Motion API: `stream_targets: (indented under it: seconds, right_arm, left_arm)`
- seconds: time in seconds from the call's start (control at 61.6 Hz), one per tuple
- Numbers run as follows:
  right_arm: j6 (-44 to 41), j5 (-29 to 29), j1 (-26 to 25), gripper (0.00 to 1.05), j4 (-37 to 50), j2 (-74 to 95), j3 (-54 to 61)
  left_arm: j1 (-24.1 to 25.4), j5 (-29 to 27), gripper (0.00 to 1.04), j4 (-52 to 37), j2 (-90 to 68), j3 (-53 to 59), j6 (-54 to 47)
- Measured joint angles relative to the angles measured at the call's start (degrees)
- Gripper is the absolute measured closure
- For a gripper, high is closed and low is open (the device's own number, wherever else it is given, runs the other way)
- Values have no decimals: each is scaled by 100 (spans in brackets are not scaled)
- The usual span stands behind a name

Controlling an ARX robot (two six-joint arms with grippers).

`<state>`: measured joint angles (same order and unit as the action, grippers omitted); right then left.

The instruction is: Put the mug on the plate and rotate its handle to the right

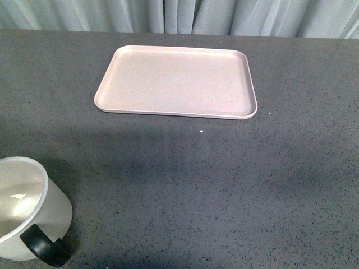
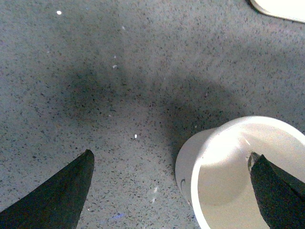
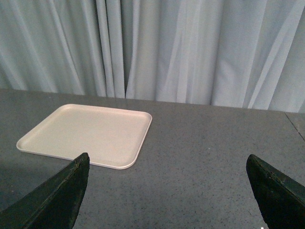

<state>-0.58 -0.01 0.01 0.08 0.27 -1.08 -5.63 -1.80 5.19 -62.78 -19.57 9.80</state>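
The white mug stands upright at the near left corner of the grey table, its black handle pointing toward the near edge. The pale pink plate lies empty at the far middle. Neither arm shows in the front view. In the left wrist view my left gripper is open above the mug; one finger is over the mug's mouth, the other over bare table. In the right wrist view my right gripper is open and empty above the table, with the plate ahead of it.
Grey speckled tabletop all round. Pale curtains hang behind the table's far edge. A corner of the plate shows in the left wrist view.
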Motion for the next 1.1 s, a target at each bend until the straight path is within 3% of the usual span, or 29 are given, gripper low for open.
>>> stream_targets:
  seconds: [0.568,1.104]
  right_arm:
    - [0,0,0,9,0,0,0]
    - [0,0,0,9,0,0,0]
  left_arm:
    - [-297,-37,10,-715,-1283,7,-15]
    - [-826,-278,89,-540,-1759,-317,317]
